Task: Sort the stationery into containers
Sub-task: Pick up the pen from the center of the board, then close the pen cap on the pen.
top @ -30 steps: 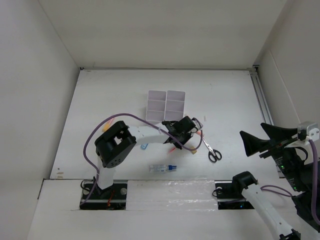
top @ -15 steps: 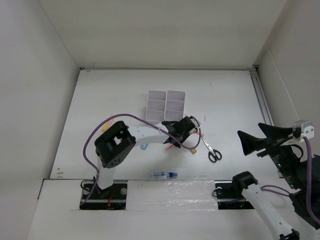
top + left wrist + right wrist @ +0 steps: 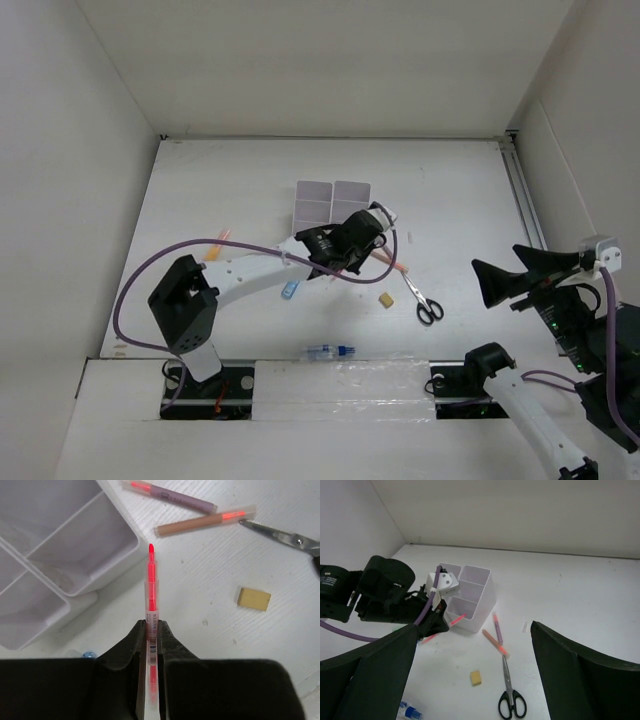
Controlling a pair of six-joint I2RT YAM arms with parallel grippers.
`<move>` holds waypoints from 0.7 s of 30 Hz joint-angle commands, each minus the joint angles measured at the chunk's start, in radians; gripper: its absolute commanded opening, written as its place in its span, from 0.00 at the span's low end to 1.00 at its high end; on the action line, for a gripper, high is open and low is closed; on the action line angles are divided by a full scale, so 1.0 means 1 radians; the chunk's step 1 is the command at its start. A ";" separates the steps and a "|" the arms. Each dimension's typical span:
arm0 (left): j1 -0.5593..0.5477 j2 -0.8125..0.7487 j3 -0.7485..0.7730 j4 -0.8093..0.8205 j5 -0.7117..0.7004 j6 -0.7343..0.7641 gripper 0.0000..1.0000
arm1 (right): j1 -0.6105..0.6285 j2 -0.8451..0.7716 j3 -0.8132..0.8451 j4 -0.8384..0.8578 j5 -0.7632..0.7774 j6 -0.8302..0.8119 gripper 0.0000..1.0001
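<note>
Left tool: jaws closed tight on a slim red-pink pen, gripped on the labelled part of its clear barrel, with the red tip projecting straight out ahead of the fingers. Pen tip sits just beside the outer wall of the white organizer, at the corner of its nearest compartment and outside the rim, not over any cell. Organizer: two columns by three rows of open-top compartments, standing on the white bench; the cells visible in the wrist view hold nothing. Right tool: jaws spread wide with nothing between them, raised at the right side of the bench, well apart from the items. Loose stationery on the bench, right of the organizer: one purple-bodied pen and one tan-bodied pen, both with pink ends, lying close together and nearly meeting at one end. Black-handled scissors: flat on the bench, blade tips near the tan-bodied pen. Tan eraser cube: alone on the bench, between the held pen and the scissors. Small blue tube: on the bench beside the left arm. Clear blue-capped bottle: lying on its side near the front edge of the bench, between the two arm bases.
</note>
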 commanded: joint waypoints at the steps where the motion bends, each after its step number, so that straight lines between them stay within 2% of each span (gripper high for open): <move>1: 0.015 -0.048 0.036 -0.056 -0.074 -0.021 0.00 | 0.011 0.024 0.000 0.046 0.016 0.004 1.00; 8: 0.015 -0.159 0.025 -0.133 -0.099 0.001 0.00 | 0.011 0.158 -0.043 0.016 0.034 0.015 1.00; 14: 0.040 -0.285 -0.010 -0.168 -0.075 -0.034 0.00 | 0.011 0.273 -0.100 0.013 0.140 0.088 1.00; 19: 0.049 -0.332 -0.010 -0.207 -0.038 -0.068 0.00 | 0.011 0.415 -0.140 0.108 0.148 0.112 1.00; 21: 0.049 -0.344 -0.037 -0.207 -0.027 -0.077 0.00 | 0.011 0.488 -0.163 0.147 0.129 0.112 0.96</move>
